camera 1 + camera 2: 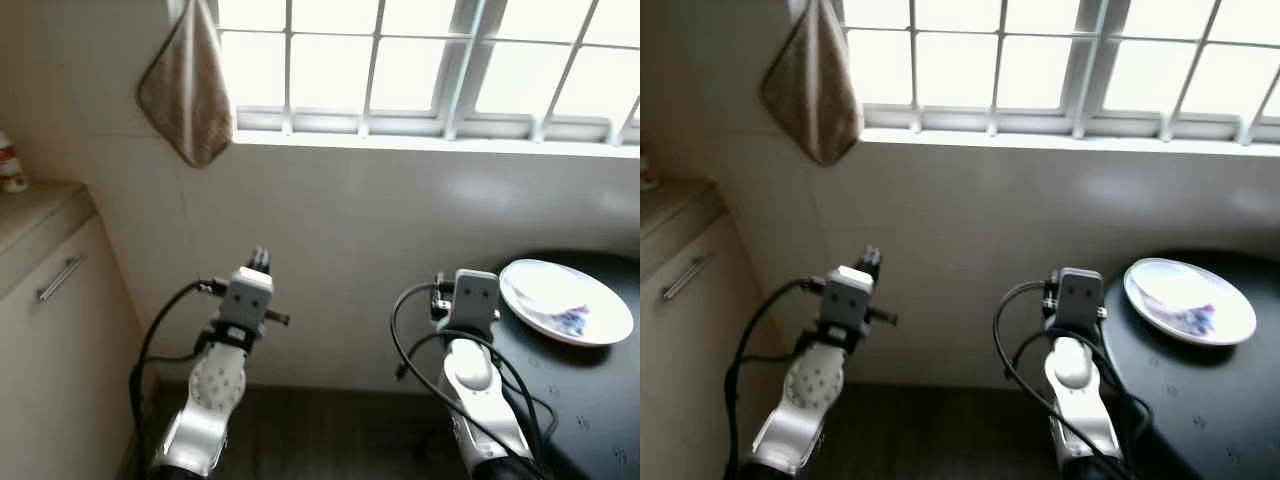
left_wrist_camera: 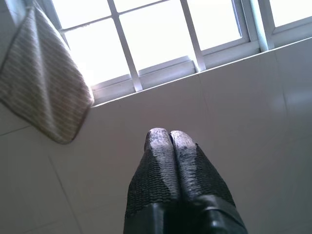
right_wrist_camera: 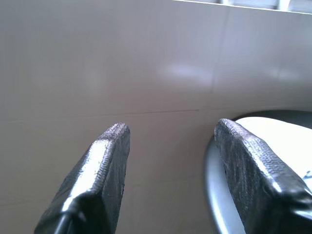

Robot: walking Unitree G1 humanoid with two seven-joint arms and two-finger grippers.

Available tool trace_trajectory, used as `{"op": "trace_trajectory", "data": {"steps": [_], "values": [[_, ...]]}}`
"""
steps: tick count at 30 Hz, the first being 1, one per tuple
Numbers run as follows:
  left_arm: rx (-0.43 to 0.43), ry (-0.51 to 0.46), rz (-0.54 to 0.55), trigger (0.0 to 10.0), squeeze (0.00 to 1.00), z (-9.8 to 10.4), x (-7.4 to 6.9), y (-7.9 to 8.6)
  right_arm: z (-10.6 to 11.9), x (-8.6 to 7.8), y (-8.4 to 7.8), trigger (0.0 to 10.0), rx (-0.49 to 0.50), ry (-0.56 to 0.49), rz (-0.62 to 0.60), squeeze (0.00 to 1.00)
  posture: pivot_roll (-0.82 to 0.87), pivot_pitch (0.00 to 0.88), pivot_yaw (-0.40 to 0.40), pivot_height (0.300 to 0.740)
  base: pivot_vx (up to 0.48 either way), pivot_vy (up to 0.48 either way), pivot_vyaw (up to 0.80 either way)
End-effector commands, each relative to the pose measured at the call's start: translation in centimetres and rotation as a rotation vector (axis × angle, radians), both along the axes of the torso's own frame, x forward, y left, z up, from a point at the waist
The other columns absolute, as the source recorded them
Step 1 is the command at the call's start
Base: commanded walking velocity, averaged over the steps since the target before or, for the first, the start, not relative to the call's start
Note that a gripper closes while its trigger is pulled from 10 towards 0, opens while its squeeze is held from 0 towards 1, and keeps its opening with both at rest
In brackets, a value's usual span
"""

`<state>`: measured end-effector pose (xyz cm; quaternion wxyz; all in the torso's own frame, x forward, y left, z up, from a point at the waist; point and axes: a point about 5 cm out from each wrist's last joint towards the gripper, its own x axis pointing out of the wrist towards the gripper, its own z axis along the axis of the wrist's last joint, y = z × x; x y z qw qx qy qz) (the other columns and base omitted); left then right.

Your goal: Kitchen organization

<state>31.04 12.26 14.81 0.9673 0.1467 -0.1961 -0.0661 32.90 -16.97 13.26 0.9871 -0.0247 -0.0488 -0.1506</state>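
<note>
The right gripper [image 3: 168, 141] is wide apart and holds nothing. It is up in the air in front of the white wall, just beside the edge of the dark round desk [image 1: 590, 400]. The left gripper [image 2: 169, 139] is pressed tight together, with nothing between its fingers. It is also up in the air, and it points up at the wall below the window.

No thing is picked up yet, so the job looks like it is only at the start. The robot seems to be looking for what to tidy. The closest thing to tidy is the white plate [image 1: 565, 300]. It sits flat on the dark desk, near the wall, on the robot's right side. It has a small blue and purple picture on it.

For the next move, the right gripper would need to reach over to the plate's rim and close on it gently, since a plate is thin and can slip.

Further off on the left is a cream cabinet [image 1: 60, 330] with a metal handle [image 1: 60, 277]. A small jar [image 1: 10, 165] stands on top of it, but it is too blurry to read. A brown cloth [image 1: 188, 90] hangs by the window [image 1: 420, 60], high on the wall.

There are no words or brand names that can be read anywhere.
</note>
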Motion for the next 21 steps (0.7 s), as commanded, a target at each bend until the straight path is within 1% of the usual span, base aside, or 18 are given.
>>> {"op": "trace_trajectory", "data": {"steps": [1,4,6,10,11,12,14,16,19,21], "values": [[-0.003,0.011,-0.03,10.0,0.0,-0.11,-0.02,-0.9,-0.19,-0.06,-0.56,10.0,-0.024,0.011,-0.021,0.0,0.02,0.0,-0.004,0.74,0.368,0.0,0.0],[-0.002,0.012,-0.032,10.0,0.0,-0.13,-0.03,-0.94,-0.43,-0.04,-0.57,10.0,0.004,0.029,-0.029,0.0,0.02,0.0,-0.002,0.74,0.368,0.0,0.0],[-0.001,0.012,-0.034,10.0,0.0,-0.14,-0.06,-0.93,-0.57,-0.06,-0.63,10.0,0.029,0.035,-0.036,0.0,0.02,0.0,-0.003,0.74,0.315,0.0,-0.8],[0.002,0.012,-0.033,10.0,0.0,-0.12,-0.06,-0.86,-0.39,-0.04,-0.63,10.0,-0.001,0.029,-0.036,0.0,0.02,0.0,-0.002,0.74,0.285,0.0,-0.7],[0.002,0.012,-0.033,10.0,0.0,-0.11,-0.04,-0.84,-0.5,0.0,-0.62,10.0,0.026,0.037,-0.043,0.0,0.02,0.0,-0.001,0.74,0.322,0.0,-0.8],[0.002,0.012,-0.033,10.0,0.0,-0.11,-0.04,-0.84,-0.5,0.0,-0.62,10.0,0.026,0.037,-0.043,0.0,0.02,0.0,-0.001,0.74,0.322,0.0,-0.8],[0.003,0.012,-0.033,10.0,0.0,-0.1,-0.03,-0.84,-0.65,0.04,-0.65,10.0,0.056,0.045,-0.049,0.0,0.02,0.0,-0.001,0.74,0.317,0.0,-0.8],[0.004,0.014,-0.033,10.0,0.0,-0.14,-0.03,-0.82,-0.67,0.06,-0.62,10.0,0.063,0.047,-0.048,0.0,0.02,0.0,0.0,0.74,0.0,0.0,-0.78],[0.006,0.018,-0.033,10.0,0.0,-0.24,-0.06,-0.78,-0.68,0.04,-0.56,10.0,0.061,0.047,-0.047,0.0,0.02,0.0,0.001,0.74,0.17,0.0,-0.79],[0.006,0.018,-0.033,10.0,0.0,-0.25,-0.07,-0.77,-0.6,0.06,-0.58,10.0,0.041,0.045,-0.046,0.0,0.02,0.0,0.001,0.74,0.0,0.0,-0.79]]}}
